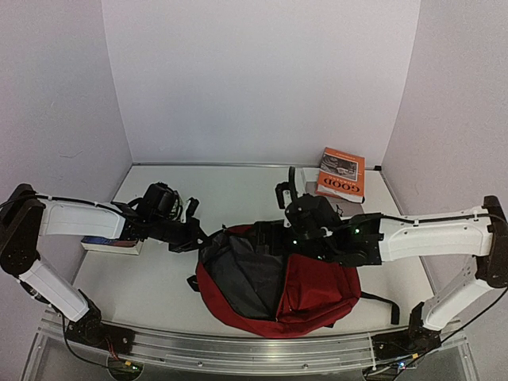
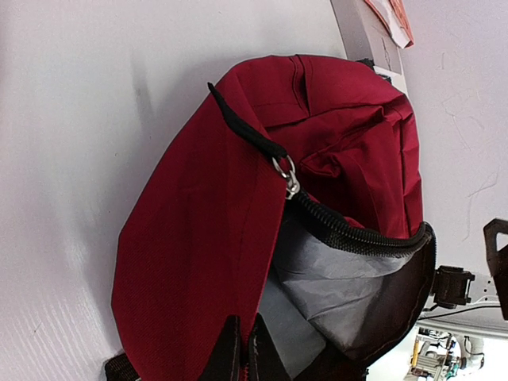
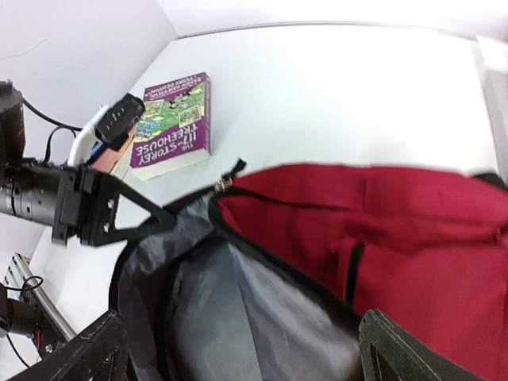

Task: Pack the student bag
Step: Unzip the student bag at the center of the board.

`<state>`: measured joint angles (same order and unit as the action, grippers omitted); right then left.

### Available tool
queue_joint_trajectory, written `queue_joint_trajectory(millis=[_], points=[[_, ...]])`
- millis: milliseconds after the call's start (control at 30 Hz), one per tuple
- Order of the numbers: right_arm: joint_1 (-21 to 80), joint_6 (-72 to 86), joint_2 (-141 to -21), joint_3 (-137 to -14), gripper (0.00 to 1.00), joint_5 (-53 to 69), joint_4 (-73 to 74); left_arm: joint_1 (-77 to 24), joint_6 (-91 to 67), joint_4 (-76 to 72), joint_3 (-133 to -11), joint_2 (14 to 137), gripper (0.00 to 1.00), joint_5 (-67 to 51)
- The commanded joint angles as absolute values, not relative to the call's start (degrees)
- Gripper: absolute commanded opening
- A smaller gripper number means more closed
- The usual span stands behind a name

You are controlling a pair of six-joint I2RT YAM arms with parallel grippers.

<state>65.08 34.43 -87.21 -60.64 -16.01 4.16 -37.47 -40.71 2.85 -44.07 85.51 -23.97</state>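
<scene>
The student bag (image 1: 309, 298) is a dark red backpack lying near the table's front edge, its main compartment unzipped and the grey lining (image 3: 238, 309) showing. My left gripper (image 1: 198, 238) is at the bag's left rim. In the left wrist view the left gripper (image 2: 243, 355) is shut on the red fabric edge of the bag (image 2: 198, 230), beside the open zipper and its metal pull (image 2: 290, 183). My right gripper (image 1: 295, 226) hovers over the back of the opening. In the right wrist view the right gripper (image 3: 246, 357) is wide open over the lining, with nothing between the fingers.
A purple paperback (image 3: 173, 123) lies on the table to the left, partly under my left arm (image 1: 111, 244). An orange book (image 1: 342, 173) lies at the back right. Black bag straps (image 1: 381, 302) trail out to the right of the bag.
</scene>
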Motion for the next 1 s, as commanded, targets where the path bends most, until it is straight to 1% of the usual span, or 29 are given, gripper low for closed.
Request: queue_joint_trajectory(millis=[0, 167, 200, 233, 267, 300, 367, 400, 433, 467, 500, 667, 800, 967], points=[[61.59, 21.03, -95.97, -66.72, 0.98, -8.49, 8.63, -37.53, -40.18, 0.25, -44.17, 82.97, 0.0, -24.66], [60.95, 12.01, -103.14, -72.96, 0.98, -5.73, 9.44, -37.62, -40.55, 0.3, -44.37, 82.38, 0.0, -24.41], [60.41, 11.25, -104.3, -73.9, 0.96, -5.69, 9.61, -37.62, -40.58, 0.39, -44.43, 82.25, 0.0, -24.34], [59.86, 10.72, -105.27, -74.64, 0.91, -5.48, 9.81, -37.62, -40.58, 0.53, -44.47, 82.09, 0.0, -24.21], [59.4, 10.44, -105.81, -75.14, 0.82, -4.88, 10.13, -37.62, -40.59, 0.68, -44.45, 81.91, 0.0, -23.93], [58.94, 10.38, -106.02, -75.36, 0.71, -3.96, 10.34, -37.62, -40.68, 1.01, -44.42, 81.67, 0.0, -23.39], [58.25, 11.09, -105.14, -74.7, 0.33, -4.41, 10.46, -37.59, -41.2, 3.29, -44.68, 80.82, 0.0, -21.2], [58.05, 11.92, -104.34, -74.0, 0.18, -5.87, 10.53, -37.52, -41.63, 4.8, -45.03, 80.2, 0.0, -19.2], [57.67, 13.33, -103.33, -72.92, 0.06, -7.91, 10.75, -37.37, -41.95, 6.36, -45.41, 79.46, 0.0, -17.39], [57.09, 14.86, -102.02, -71.83, 0.02, -10.14, 11.16, -37.05, -42.17, 7.93, -45.6, 78.69, 0.0, -15.88], [56.28, 16.56, -100.29, -70.65, 0.0, -11.78, 11.68, -36.42, -42.28, 9.11, -45.69, 77.81, 0.0, -14.99], [49.2, 24.48, -91.36, -62.07, 0.0, -14.77, 13.09, -31.03, -41.71, 11.85, -45.17, 74.97, 0.0, -14.45], [43.63, 28.05, -86.01, -57.02, 0.0, -14.66, 13.8, -25.73, -40.1, 13.42, -45.26, 74.9, 0.0, -16.21], [35.91, 31.56, -82.43, -51.93, 0.0, -11.89, 14.08, -19.68, -37.04, 13.23, -45.78, 76.63, 0.0, -17.14]])
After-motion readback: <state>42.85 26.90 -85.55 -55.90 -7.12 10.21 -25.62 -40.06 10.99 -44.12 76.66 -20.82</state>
